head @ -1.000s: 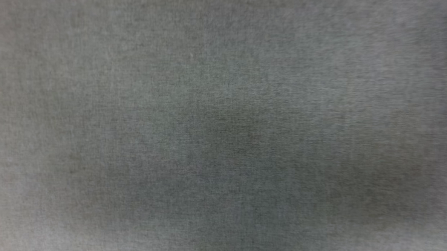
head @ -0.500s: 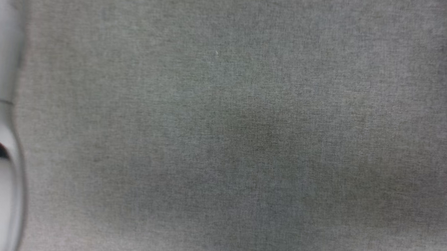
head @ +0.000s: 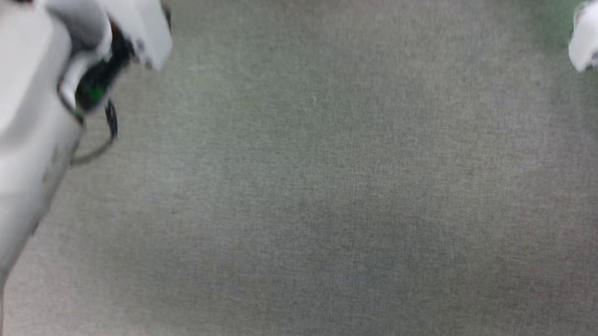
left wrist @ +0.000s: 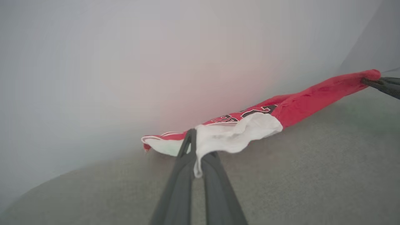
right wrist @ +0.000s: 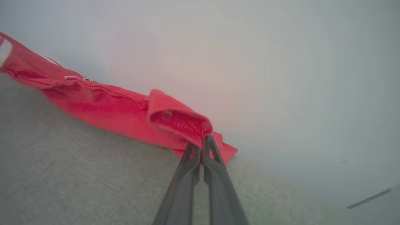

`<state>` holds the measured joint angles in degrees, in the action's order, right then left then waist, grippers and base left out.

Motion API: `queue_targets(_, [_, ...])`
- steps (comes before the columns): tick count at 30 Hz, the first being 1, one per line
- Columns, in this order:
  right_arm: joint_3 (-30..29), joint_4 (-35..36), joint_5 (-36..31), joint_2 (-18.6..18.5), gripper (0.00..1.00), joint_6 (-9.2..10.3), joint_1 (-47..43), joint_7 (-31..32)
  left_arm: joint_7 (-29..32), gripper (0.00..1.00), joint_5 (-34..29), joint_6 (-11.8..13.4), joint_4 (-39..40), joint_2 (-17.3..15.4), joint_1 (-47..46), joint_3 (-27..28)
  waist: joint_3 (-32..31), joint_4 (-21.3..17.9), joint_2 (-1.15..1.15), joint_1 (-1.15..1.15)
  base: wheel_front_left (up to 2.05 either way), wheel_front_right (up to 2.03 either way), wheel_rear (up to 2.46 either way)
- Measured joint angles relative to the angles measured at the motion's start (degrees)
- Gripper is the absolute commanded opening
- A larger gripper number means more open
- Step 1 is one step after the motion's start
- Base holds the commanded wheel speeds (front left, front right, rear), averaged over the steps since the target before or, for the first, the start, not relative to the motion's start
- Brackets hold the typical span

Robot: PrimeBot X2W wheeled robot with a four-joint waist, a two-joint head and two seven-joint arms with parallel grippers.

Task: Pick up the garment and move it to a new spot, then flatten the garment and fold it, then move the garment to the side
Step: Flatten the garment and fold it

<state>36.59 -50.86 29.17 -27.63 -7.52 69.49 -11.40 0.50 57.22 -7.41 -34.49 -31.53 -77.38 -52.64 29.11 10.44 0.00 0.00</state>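
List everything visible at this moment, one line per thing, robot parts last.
red jersey shirt with white sleeves and black white-edged numbers: one, red and white, pulled out long across both wrist views
grey woven fabric surface: one, grey, under the shirt
pale blurred backdrop: one, whitish grey, behind the shirt
left forearm: one, pale grey, head view's left edge
right arm casing: one, white, head view's top right corner
left gripper: one, dark, jaws shut on a white sleeve
right gripper: one, dark, jaws shut on a red edge
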Motion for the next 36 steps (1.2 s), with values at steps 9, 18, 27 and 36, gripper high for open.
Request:
queue_targets(9, [7.4, 17.2, 15.2, -13.0, 0.00, 0.00, -17.6, 3.9, 1.4, 0.00, 4.0, 2.6, 14.4, -8.5, 17.2, -3.4, -7.6, 0.6, 0.00, 0.00, 0.00, 0.00, 0.00])
queue_targets(18, [9.8, 27.5, 22.9, -21.6, 0.00, 0.00, -32.5, 5.7, 1.1, 0.00, 8.2, 13.2, 33.4, -18.0, 35.2, -5.7, -14.6, 0.6, 0.00, 0.00, 0.00, 0.00, 0.00])
queue_targets(27, [10.9, 35.2, 28.0, -27.9, 0.00, 0.00, -44.0, 8.0, 1.0, 0.00, 14.7, 23.8, 46.8, -24.7, 50.5, -8.1, -19.6, 0.5, 0.00, 0.00, 0.00, 0.00, 0.00])
queue_targets(36, [10.3, 41.4, 32.3, -31.4, 0.00, 0.00, -54.5, 10.0, -2.4, 0.00, 20.2, 31.3, 54.9, -28.8, 61.0, -8.7, -21.8, 0.9, 0.00, 0.00, 0.00, 0.00, 0.00])
